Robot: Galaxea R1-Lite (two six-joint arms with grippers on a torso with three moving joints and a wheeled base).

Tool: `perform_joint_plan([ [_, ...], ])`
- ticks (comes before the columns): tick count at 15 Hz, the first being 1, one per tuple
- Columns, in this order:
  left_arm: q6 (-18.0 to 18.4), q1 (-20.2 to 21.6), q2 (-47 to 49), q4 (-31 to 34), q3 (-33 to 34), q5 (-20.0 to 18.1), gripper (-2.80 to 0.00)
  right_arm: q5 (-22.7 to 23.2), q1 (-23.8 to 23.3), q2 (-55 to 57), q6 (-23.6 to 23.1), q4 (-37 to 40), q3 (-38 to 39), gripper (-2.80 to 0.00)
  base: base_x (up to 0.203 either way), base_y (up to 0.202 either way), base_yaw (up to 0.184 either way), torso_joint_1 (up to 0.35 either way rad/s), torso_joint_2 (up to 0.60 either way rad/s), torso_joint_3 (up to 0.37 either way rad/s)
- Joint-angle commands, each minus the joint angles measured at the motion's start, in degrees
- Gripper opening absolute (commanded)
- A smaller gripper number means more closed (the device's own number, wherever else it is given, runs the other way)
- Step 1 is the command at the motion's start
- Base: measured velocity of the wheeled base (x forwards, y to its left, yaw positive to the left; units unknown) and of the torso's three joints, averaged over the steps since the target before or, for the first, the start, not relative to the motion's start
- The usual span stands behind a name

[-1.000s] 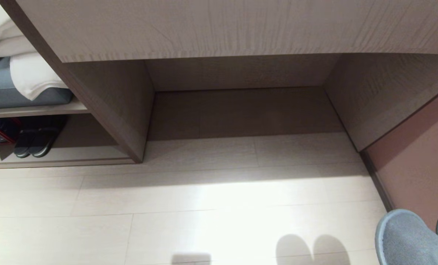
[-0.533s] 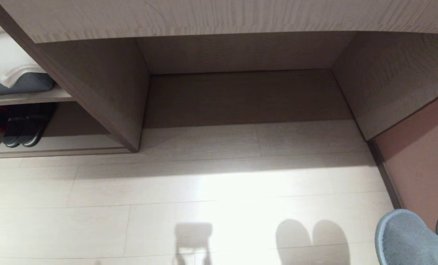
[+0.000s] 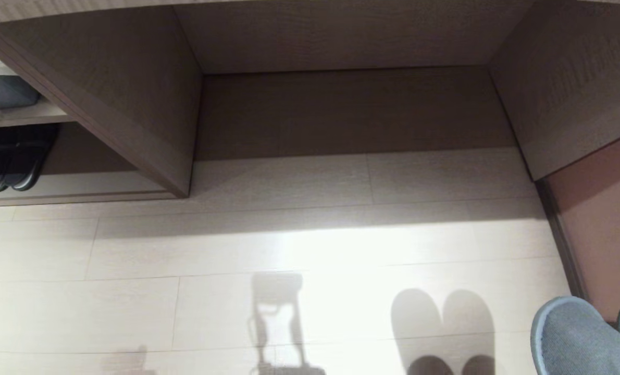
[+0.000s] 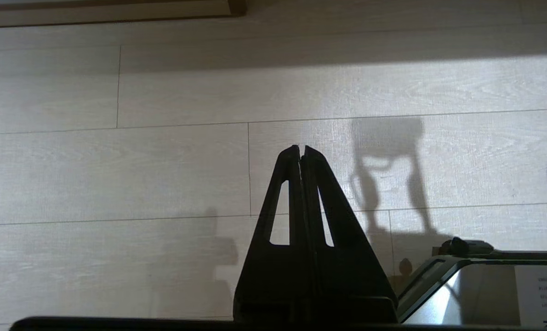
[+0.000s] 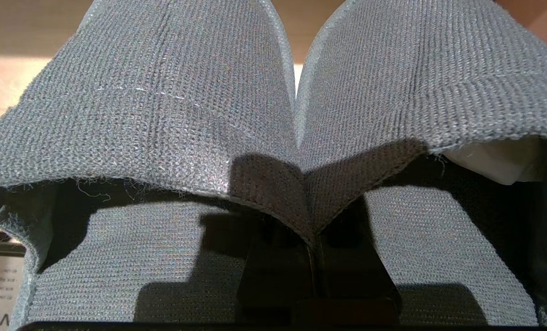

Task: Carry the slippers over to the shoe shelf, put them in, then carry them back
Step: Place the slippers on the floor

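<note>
1. The right gripper point(image 5: 312, 257) is clenched on the slippers point(image 5: 296, 115), pinching the inner edges of the two straps where they meet. That one pinch lets it carry both slippers as a pair.
2. The slippers hang ahead of this gripper, toes pointing away from it and side by side. In the head view their grey toes point(image 3: 581, 338) show low at the right, above the floor point(image 3: 310, 250) and casting a double shadow on it.
3. The left gripper point(image 4: 302, 156) is closed on nothing, its tips pressed together over bare floor boards. It looks parked, since one arm is enough for this load.
4. Straight ahead of the held slippers is a wide wooden recess point(image 3: 351, 109) at floor level with no base board.
5. The shoe shelf point(image 3: 81, 185) lies well off to the left of the right gripper, with a pale base board and an upright divider point(image 3: 133, 135) beside it. A black pair of shoes point(image 3: 13, 166) already sits at its far left end.
6. My judgement: the slippers are mid-carry and not yet put in, so the robot has to lower them into the recess ahead.
</note>
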Motion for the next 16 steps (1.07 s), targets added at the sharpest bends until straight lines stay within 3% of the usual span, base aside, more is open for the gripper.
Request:
perform_joint_plan([
  [1, -0.02, 0.01, 0.02, 0.02, 0.09, 0.02, -2.8, -0.06, 0.0, -0.01, -0.02, 0.0, 0.0, -2.8, 0.0, 0.0, 0.0, 0.002, 0.0, -0.2],
  [16, -0.11, 0.01, 0.02, 0.02, 0.09, 0.02, -2.8, -0.24, 0.09, -0.01, -0.02, -0.18, 0.0, -2.8, 0.0, 0.0, 0.0, 0.003, 0.0, -0.199],
])
